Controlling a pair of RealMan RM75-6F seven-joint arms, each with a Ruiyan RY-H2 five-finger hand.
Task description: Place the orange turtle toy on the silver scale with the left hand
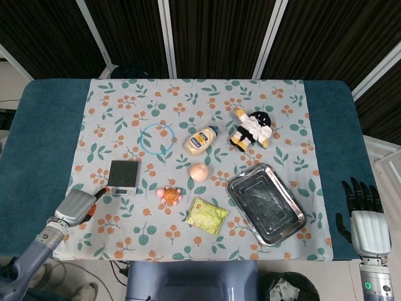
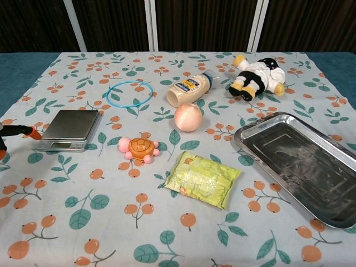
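The orange turtle toy (image 1: pixel 168 195) (image 2: pixel 139 149) with pink legs lies on the floral cloth, just right of the silver scale (image 1: pixel 123 176) (image 2: pixel 70 129). My left hand (image 1: pixel 78 205) hovers over the cloth's front left, below and left of the scale, holding nothing; its orange-tipped fingers (image 2: pixel 22 131) reach in at the chest view's left edge, beside the scale. My right hand (image 1: pixel 363 216) rests off the table's front right corner, fingers spread, empty.
A peach (image 1: pixel 199 172), a green snack packet (image 1: pixel 207 216), a steel tray (image 1: pixel 265 204), a mayonnaise bottle (image 1: pixel 200 140), a blue ring (image 1: pixel 156 138) and a plush penguin (image 1: pixel 252 130) lie on the cloth around the turtle.
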